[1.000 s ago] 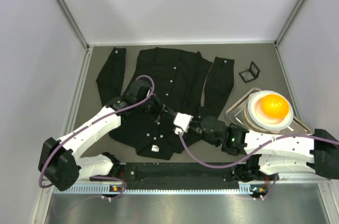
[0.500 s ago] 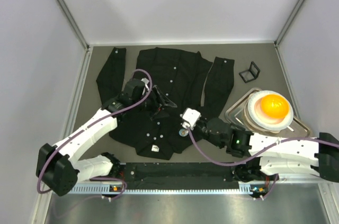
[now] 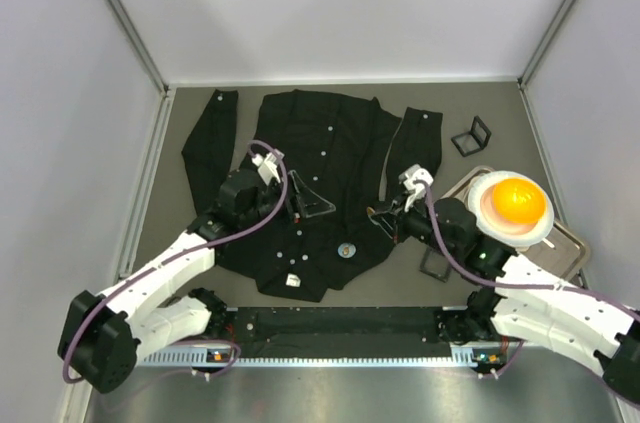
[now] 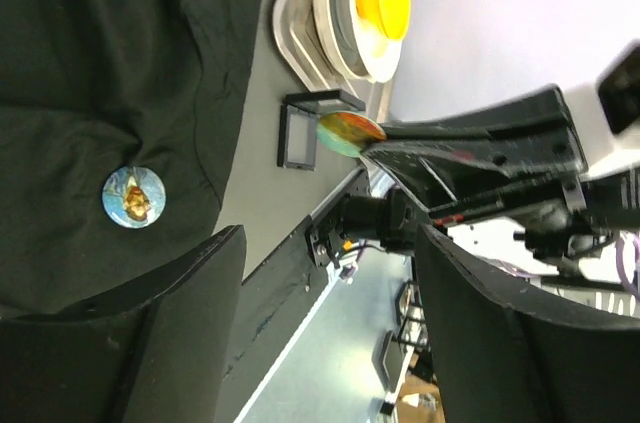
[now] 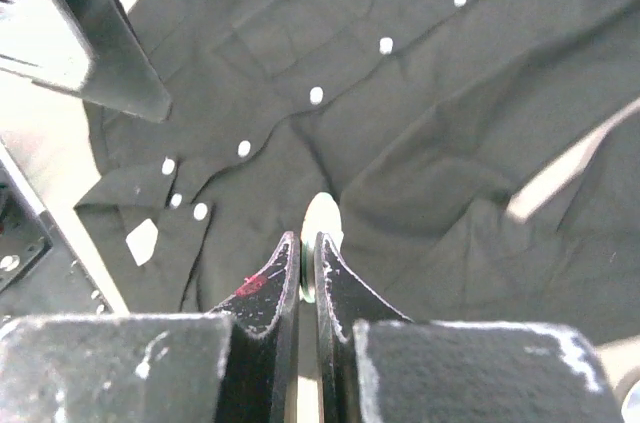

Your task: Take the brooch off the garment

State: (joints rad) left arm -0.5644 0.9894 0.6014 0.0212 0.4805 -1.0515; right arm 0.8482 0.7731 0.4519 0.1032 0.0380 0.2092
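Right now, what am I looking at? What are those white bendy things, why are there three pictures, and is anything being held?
Those white bendy things are two robot arms, each ending in a two-finger pincher called a gripper. One picture comes from a camera high above; the other two come from small cameras on the wrists, so you see each arm's own fingers up close. On the grey table lies a black shirt with white buttons. Beside it sits a tray carrying plates and an orange dish, and small black frames stand nearby. The left gripper is wide open and holds nothing. The right gripper is pinched shut on a colourful disc, probably the brooch. A second round disc sits on the shirt.
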